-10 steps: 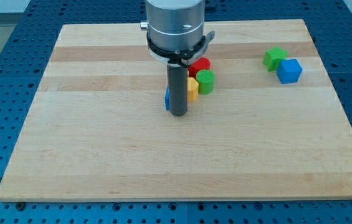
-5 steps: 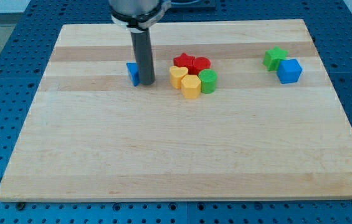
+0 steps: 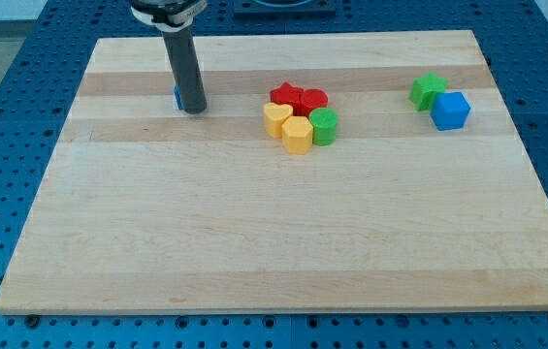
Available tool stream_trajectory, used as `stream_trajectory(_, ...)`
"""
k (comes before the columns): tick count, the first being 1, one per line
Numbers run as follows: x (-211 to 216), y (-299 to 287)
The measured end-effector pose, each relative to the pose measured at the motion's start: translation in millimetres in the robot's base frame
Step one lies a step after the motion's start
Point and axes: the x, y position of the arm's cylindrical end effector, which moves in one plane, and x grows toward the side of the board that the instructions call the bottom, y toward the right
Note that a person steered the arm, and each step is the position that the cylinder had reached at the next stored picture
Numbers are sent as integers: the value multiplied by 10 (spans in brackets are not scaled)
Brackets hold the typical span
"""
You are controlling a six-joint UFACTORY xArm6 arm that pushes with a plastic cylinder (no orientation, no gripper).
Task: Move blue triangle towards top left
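The blue triangle (image 3: 177, 96) lies on the wooden board (image 3: 274, 233) in its upper left part, almost wholly hidden behind my rod; only a thin blue sliver shows at the rod's left side. My tip (image 3: 194, 110) rests on the board, touching the triangle's right side.
A cluster sits at the upper middle: a red star (image 3: 285, 95), a red block (image 3: 312, 98), two yellow blocks (image 3: 275, 119) (image 3: 298, 134) and a green cylinder (image 3: 324, 126). A green star (image 3: 428, 90) and a blue cube (image 3: 451, 110) sit at the upper right.
My tip has moved up and to the left, pushing the blue triangle away from the cluster towards the board's upper left. The other blocks have not moved.
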Motion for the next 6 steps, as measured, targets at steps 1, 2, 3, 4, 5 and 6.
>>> stream_trajectory(1,-153,-90)
stream_trajectory(2,-347,-161)
stream_trajectory(3,-528,-332)
stream_trajectory(4,-669,-570)
stream_trajectory(5,-741,-727)
stream_trajectory(6,-743,-756)
